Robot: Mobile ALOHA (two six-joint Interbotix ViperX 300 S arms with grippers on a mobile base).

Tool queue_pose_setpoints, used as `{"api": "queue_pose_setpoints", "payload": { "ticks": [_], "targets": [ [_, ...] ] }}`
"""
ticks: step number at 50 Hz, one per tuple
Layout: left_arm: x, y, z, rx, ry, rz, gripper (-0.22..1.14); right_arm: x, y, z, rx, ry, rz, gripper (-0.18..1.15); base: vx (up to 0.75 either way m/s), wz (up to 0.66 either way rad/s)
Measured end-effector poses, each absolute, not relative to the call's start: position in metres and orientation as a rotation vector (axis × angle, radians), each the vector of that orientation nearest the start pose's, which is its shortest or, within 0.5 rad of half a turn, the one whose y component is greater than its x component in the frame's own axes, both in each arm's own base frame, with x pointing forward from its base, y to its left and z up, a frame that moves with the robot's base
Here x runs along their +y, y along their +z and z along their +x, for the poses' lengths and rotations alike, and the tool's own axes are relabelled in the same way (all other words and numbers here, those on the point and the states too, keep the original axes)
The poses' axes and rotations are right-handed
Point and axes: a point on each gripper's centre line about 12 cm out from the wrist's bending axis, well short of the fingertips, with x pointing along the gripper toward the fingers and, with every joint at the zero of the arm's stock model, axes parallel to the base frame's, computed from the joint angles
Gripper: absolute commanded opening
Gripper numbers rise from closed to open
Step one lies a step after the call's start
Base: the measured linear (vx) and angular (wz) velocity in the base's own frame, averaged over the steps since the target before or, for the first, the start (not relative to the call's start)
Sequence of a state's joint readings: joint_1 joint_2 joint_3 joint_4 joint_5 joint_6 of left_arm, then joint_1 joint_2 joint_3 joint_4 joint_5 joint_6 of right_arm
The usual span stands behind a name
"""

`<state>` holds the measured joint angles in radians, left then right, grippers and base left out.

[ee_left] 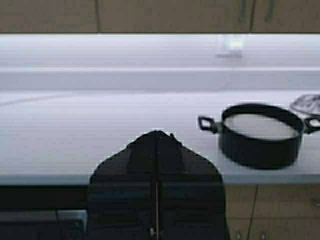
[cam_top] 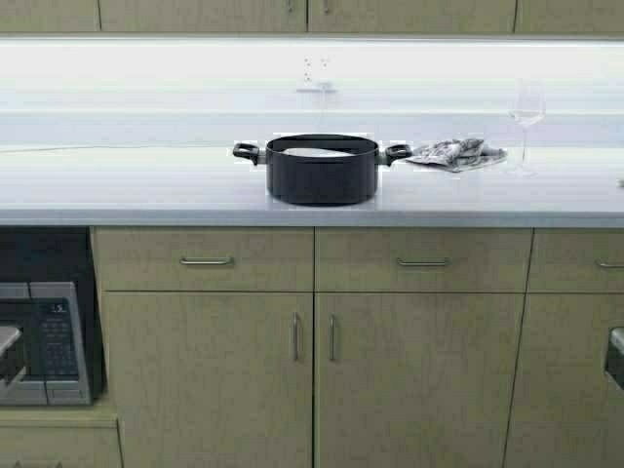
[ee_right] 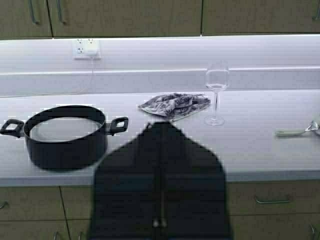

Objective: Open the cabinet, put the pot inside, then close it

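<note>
The matte-black pot (cam_top: 322,171) stands upright on the white counter (cam_top: 146,190), in the middle, with its pale inside showing. It also shows in the left wrist view (ee_left: 260,145) and the right wrist view (ee_right: 65,145). The wall cabinet (cam_top: 205,15) hangs above with both doors shut; only its lower edge and handle ends show. My left gripper (ee_left: 156,133) is shut and empty, held low in front of the counter, left of the pot. My right gripper (ee_right: 161,124) is shut and empty, low in front of the counter, right of the pot.
A crumpled patterned cloth (cam_top: 456,153) and a wine glass (cam_top: 526,122) stand right of the pot. A spoon (ee_right: 295,131) lies farther right. A wall outlet (cam_top: 315,73) is behind the pot. Base cabinets with drawers (cam_top: 205,261) are below, a microwave (cam_top: 44,341) at lower left.
</note>
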<state>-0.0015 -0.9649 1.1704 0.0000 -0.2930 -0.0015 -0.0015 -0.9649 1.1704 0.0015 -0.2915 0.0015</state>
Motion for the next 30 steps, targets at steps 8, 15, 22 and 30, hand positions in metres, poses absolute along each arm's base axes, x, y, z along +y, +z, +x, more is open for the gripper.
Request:
{"api": "queue_pose_setpoints", "payload": {
  "ticks": [8, 15, 22, 30],
  "targets": [
    [-0.003, 0.277, 0.206, -0.030, -0.014, -0.029, 0.04, 0.003, 0.280, 0.202, -0.035, 0.015, -0.012, 0.04, 0.03, 0.00],
    [-0.004, 0.278, 0.206, -0.038, -0.022, -0.021, 0.02, 0.003, 0.275, 0.205, -0.009, 0.017, -0.025, 0.05, 0.06, 0.03],
    [-0.005, 0.278, 0.206, -0.038, -0.031, 0.001, 0.02, 0.003, 0.276, 0.204, -0.014, 0.017, -0.025, 0.05, 0.13, 0.01],
    [-0.005, 0.279, 0.206, -0.040, -0.032, 0.002, 0.02, 0.003, 0.277, 0.204, -0.019, 0.017, -0.025, 0.05, 0.21, 0.02]
  ]
}}
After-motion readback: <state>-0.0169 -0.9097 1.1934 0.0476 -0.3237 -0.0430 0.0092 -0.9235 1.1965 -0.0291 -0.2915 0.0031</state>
